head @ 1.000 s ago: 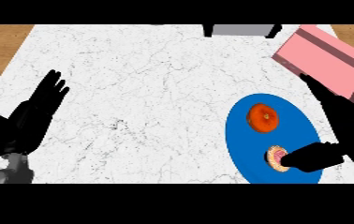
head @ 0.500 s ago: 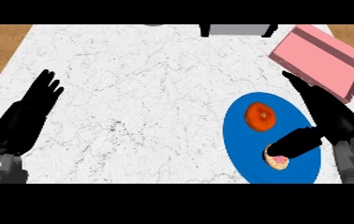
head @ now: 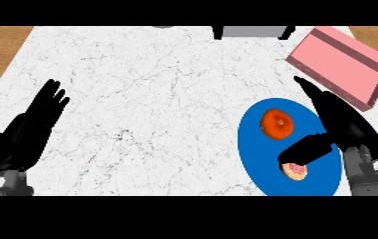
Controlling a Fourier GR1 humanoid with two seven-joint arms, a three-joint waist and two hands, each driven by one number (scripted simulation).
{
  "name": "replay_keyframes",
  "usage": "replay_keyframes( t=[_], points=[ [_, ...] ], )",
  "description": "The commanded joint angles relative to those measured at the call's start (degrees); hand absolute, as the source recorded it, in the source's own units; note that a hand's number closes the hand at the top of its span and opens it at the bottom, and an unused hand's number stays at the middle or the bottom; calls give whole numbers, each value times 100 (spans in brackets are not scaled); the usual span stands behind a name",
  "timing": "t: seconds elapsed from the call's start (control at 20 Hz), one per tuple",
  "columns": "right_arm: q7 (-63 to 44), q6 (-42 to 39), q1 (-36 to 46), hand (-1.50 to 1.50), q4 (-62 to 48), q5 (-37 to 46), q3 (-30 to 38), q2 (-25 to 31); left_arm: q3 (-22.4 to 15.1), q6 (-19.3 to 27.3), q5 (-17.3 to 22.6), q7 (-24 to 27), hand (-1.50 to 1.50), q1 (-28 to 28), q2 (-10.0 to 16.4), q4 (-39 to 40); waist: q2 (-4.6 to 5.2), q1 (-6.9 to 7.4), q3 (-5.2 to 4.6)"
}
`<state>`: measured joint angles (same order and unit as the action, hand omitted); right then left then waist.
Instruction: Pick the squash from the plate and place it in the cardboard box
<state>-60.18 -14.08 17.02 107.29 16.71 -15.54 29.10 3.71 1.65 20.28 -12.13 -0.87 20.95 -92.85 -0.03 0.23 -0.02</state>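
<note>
Orange squash (head: pixel 277 123) lying on blue plate (head: pixel 255 155), right hand (head: pixel 345 123) just beside it, fingers straight, grasping nothing, thumb over frosted doughnut (head: pixel 295 171), pink cardboard box (head: pixel 336 65) beyond, left hand (head: pixel 33 128) released, far left.

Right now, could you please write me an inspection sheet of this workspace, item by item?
Surface: white marbled counter top, no spill seen.
Job's things: orange round squash lies on the blue round plate; pink rectangular box stands beyond the plate, at the far right.
Clutter: pink-iced doughnut on the same plate, partly hidden by the right thumb.
Hands: left hand open, resting at the left edge; right hand open over the plate's right rim, holding nothing.
Cables: nothing seen.
Surroundings: grey object at the far edge; brown wood beyond the far corners.
</note>
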Motion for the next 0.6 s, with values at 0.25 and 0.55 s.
replay_keyframes(
  t=[0.25, 0.55],
  points=[
    [-498, -575, 148, -150, -87, 467, -55, -275, 175, 3, -122, -393, 0, -184, -58, -218, -3, -9, 1],
    [-910, -692, 343, -150, -91, 720, -230, -641, 231, -170, -137, -229, 0, 177, -205, -319, -8, 3, -1]
  ],
)
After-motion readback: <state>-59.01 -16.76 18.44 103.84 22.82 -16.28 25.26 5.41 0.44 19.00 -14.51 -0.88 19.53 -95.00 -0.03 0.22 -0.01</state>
